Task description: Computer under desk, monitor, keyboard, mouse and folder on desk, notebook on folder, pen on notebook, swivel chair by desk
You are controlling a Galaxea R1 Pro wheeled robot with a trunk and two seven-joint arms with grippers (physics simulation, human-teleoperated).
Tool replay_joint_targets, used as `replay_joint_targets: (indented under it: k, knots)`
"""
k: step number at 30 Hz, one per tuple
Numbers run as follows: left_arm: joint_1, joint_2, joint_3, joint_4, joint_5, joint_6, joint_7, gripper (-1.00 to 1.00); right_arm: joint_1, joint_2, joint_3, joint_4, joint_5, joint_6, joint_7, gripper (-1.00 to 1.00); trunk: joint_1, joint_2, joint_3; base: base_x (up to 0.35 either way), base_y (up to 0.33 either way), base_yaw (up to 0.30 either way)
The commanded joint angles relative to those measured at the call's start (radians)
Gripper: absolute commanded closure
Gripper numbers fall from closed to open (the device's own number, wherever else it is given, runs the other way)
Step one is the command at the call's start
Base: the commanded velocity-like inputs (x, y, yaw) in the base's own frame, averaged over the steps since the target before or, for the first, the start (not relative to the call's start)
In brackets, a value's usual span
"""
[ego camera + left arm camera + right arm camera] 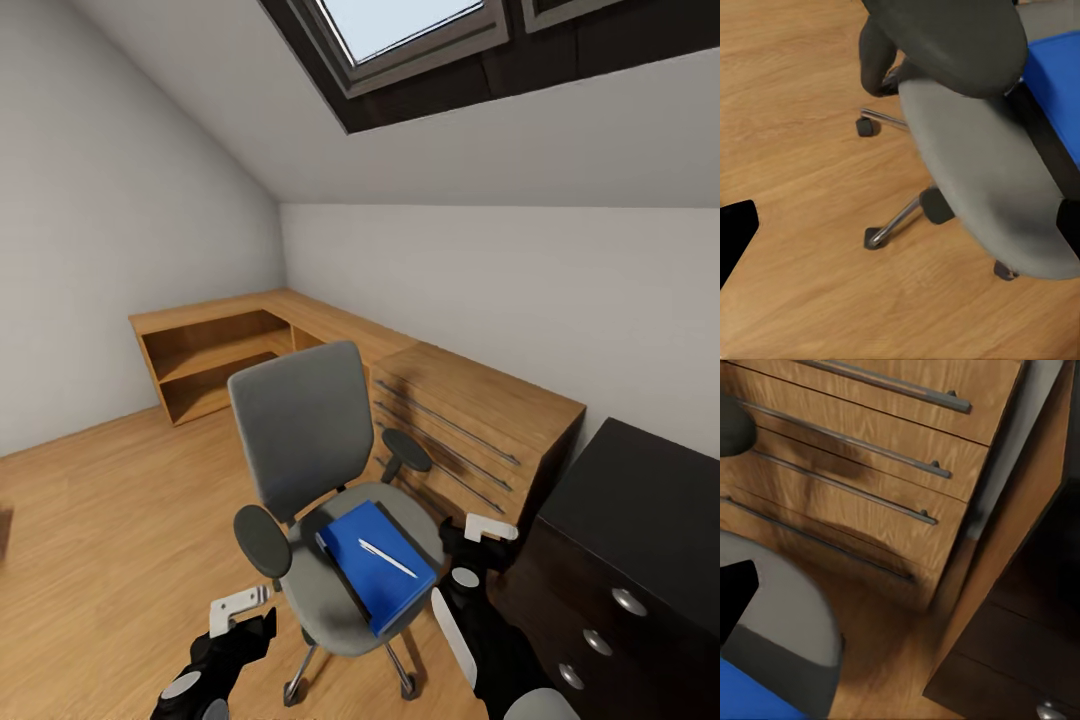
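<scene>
Standing: the robot faces the swivel chair on the wood floor of the bedroom, under the skylight.
Folder: the blue folder lies flat on the chair's seat, so it is not yet moved to the desk.
Pen: the white pen rests on top of the folder, near its middle.
Notebook: a dark edge shows under the folder at its far corner; I cannot tell if this is the notebook.
Desk: the black drawer unit with round silver knobs stands to the right of the chair, close to the oak dresser.
Left gripper: the left gripper hangs low beside the chair's near armrest; it holds nothing, but how wide its jaws stand I cannot tell.
Right gripper: the right gripper is just beside the seat's right edge, between the chair and the drawer unit; it also holds nothing, and its opening I cannot tell.
Done so far: judging from these pictures, nothing about the folder, notebook and pen stack is finished.
Left to do: I think the folder must go to the desk, then the stacking, then the chair beside the desk.
</scene>
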Motion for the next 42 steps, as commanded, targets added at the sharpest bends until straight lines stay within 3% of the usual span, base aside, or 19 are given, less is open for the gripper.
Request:
replay_joint_targets:
  k: [1,9,23,27,29,30,31,39,42]
  knots:
    - [0.000,0.000,0.002,-0.002,0.011,0.002,0.009,-1.00,0.001,-0.001,0.005,-0.002,-0.007,0.005,-0.002,-1.00,0.000,-0.001,-0.001,0.000,0.000,0.209]
    - [0.000,0.000,0.008,-0.002,0.010,0.002,0.009,-1.00,0.002,-0.006,0.005,-0.001,-0.007,0.013,0.084,-1.00,0.000,-0.001,-0.006,0.000,0.000,0.240]
    - [0.000,0.001,0.009,-0.001,0.009,0.000,0.011,-1.00,0.002,-0.009,0.004,0.004,-0.005,0.016,0.149,-1.00,0.000,-0.001,-0.016,0.000,0.000,0.253]
    - [0.000,0.001,0.009,-0.001,0.009,0.000,0.012,-1.00,0.002,-0.021,0.004,0.004,-0.005,0.023,0.199,-1.00,0.000,-0.001,-0.020,0.000,0.000,0.226]
    - [0.000,0.001,0.008,0.000,0.008,0.000,0.013,-1.00,0.002,-0.050,0.002,0.001,-0.006,0.090,0.297,-1.00,0.000,-0.001,-0.022,0.000,0.000,0.216]
    - [0.000,0.001,0.008,0.000,0.008,0.000,0.013,-1.00,0.002,-0.082,-0.009,-0.002,-0.006,0.157,0.416,-1.00,0.000,-0.001,-0.024,0.000,0.000,0.190]
    - [0.000,0.001,0.007,0.001,0.008,0.000,0.013,-1.00,0.002,-0.119,-0.048,-0.003,-0.010,0.189,0.513,-1.00,0.000,-0.001,-0.024,0.000,0.000,0.085]
    - [0.000,-0.003,-0.008,0.002,0.003,-0.003,0.019,-1.00,0.002,-0.207,-0.125,-0.048,-0.012,0.298,0.698,-1.00,0.000,-0.001,-0.025,0.000,0.000,0.030]
    - [0.000,-0.004,-0.010,0.002,0.003,-0.003,0.018,-1.00,0.002,-0.217,-0.128,-0.054,-0.010,0.310,0.711,-1.00,0.000,-0.001,-0.025,0.000,0.000,0.002]
